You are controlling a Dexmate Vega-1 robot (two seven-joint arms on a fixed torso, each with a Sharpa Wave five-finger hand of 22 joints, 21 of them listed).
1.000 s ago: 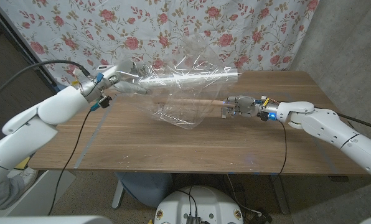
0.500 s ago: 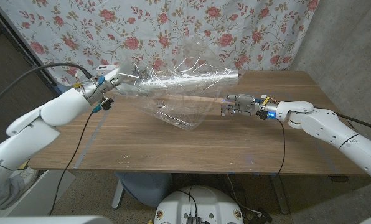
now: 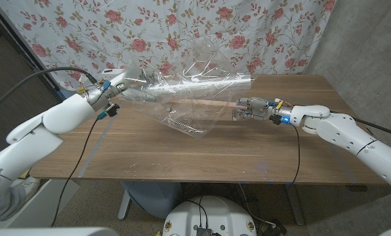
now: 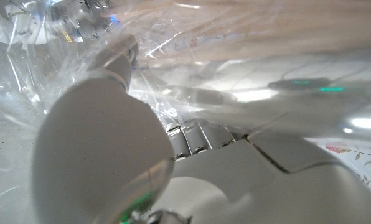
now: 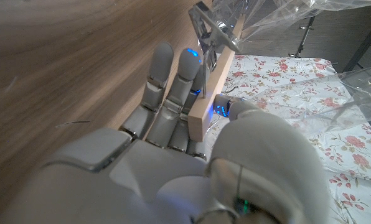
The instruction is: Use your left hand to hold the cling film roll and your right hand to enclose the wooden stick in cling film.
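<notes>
Lifted slightly, right hand (image 3: pixel 251 109) grips wooden stick (image 3: pixel 212 105) — film-veiled; left hand (image 3: pixel 110 88) holds cling film roll (image 3: pixel 189 82).

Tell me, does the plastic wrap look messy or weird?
Yes. The cling film hangs crumpled and bunched below the cling film roll held by the left hand, instead of lying smooth. It drapes loosely over the wooden stick gripped by the right hand.

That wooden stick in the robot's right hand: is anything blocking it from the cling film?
Nothing visible does. The right hand holds one end of the wooden stick, and the rest already lies inside the loose cling film hanging from the roll that the left hand grips.
</notes>
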